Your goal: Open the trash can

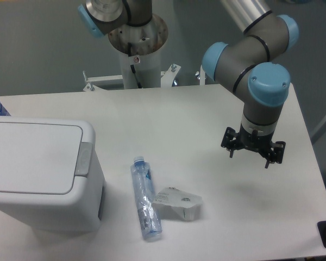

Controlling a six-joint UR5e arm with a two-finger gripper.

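Gripper [253, 154] hangs over the right side of the table [206, 119], fingers spread w/ nothing btwn them. Trash can [43, 174] sits well apart at roughly 9 o'clock from it, front-left corner. Its grey push tab [84, 159] faces the gripper side, running front-to-back. White, boxy, rounded corners, flat lid still shut. Bottle [145, 198] & a crumpled wrapper [177, 202] lie btwn them.

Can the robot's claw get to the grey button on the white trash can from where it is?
Probably yes. The gripper hangs above bare table, and only a flat bottle and a crumpled wrapper lie low between it and the grey button on the trash can.
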